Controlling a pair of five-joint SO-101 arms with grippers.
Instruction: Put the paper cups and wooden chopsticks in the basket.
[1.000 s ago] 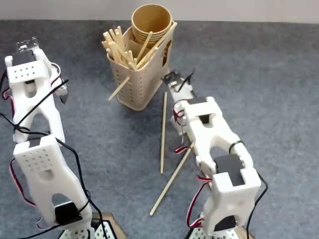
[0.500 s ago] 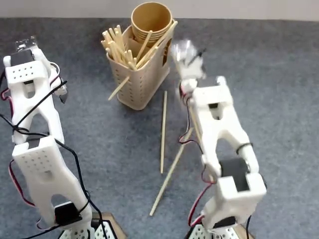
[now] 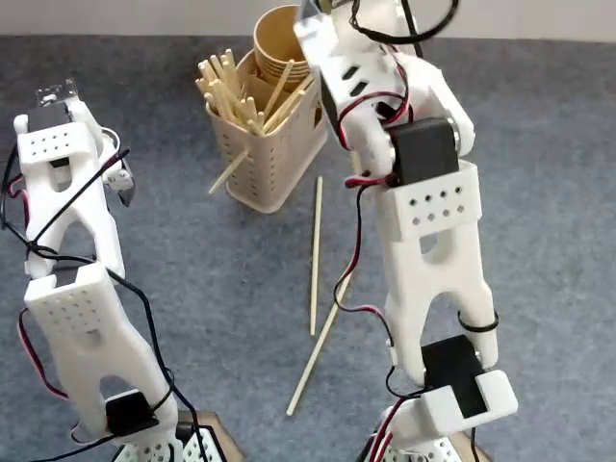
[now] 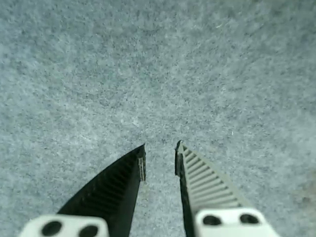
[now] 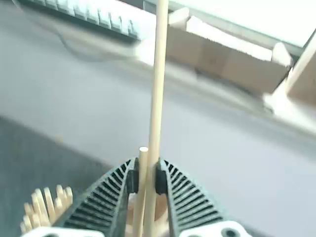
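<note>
A cream slotted basket (image 3: 274, 168) stands at the back of the grey mat, holding stacked brown paper cups (image 3: 282, 38) and several wooden chopsticks (image 3: 231, 91). Two loose chopsticks lie on the mat in front of it: one straight (image 3: 315, 255), one slanted (image 3: 318, 351). My right arm (image 3: 404, 115) is raised over the basket. In the right wrist view, my right gripper (image 5: 146, 177) is shut on a chopstick (image 5: 159, 74) that stands up between its fingers, with a second, shorter stick (image 5: 142, 163) beside it. My left gripper (image 4: 159, 158) hangs open over bare mat to the left of the basket.
The left arm (image 3: 67, 192) stands along the left side of the mat. Behind the table, the right wrist view shows a light wall and cardboard boxes (image 5: 222, 49). Open mat lies to the right of the right arm and between the two arms.
The right arm has swung up from the mat beside the basket to high above it. The left arm has barely moved, and the two loose chopsticks lie where they were.
</note>
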